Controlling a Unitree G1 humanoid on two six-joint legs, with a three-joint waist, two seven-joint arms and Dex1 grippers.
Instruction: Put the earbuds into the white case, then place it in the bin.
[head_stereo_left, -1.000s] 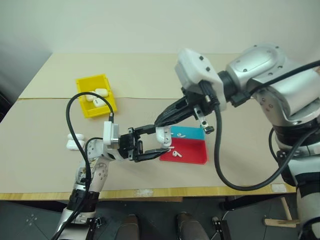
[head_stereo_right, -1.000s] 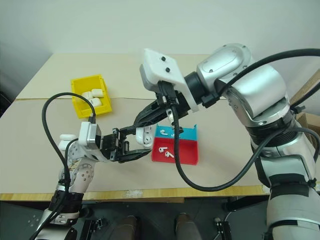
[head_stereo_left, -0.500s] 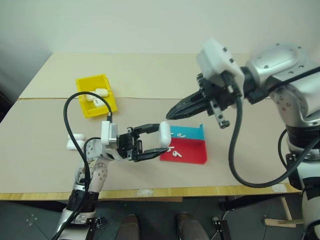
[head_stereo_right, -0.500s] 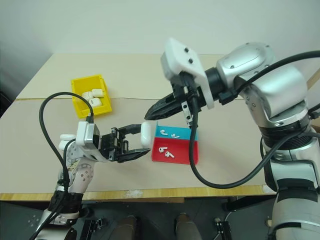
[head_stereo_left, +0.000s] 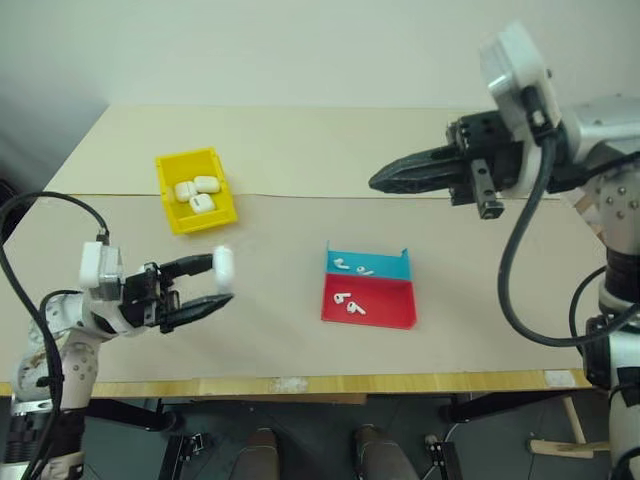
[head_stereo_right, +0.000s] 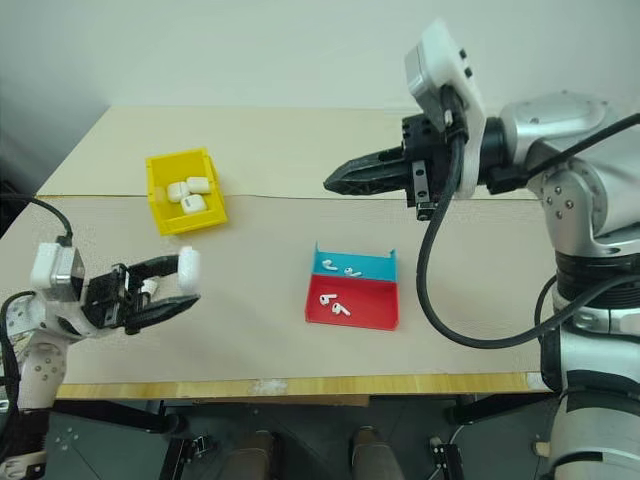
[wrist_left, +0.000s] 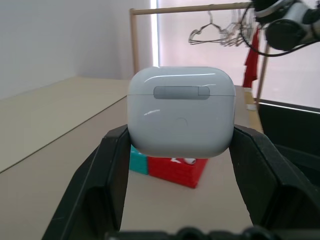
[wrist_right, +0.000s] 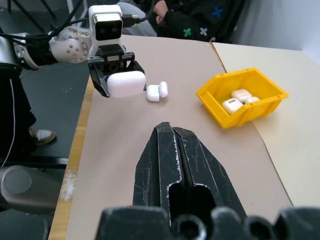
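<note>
So the left gripper (head_stereo_left: 218, 282) has its jaws clamped on the white case (head_stereo_left: 224, 267), lid shut, held above the table (head_stereo_left: 300, 160) near the yellow bin (head_stereo_left: 170, 215). Right gripper (head_stereo_left: 378, 181) hangs high with jaws together. Earbuds (head_stereo_left: 349, 303) sit in the red-and-blue tray (head_stereo_left: 392, 316).

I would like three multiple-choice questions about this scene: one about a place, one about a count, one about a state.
1. Where is the bin relative to the tray?
A. to the robot's left and farther back
B. to the robot's right
C. stacked on it

2. How many cases lie inside the bin?
A. none
B. three
C. six

3. The white case in the left gripper is:
A. lid open
B. lid closed
C. lying on the table

Answers:
1 A, the head views show the bin up and left of the tray.
2 B, three white cases show inside.
3 B, the left wrist view shows the lid shut.
</note>
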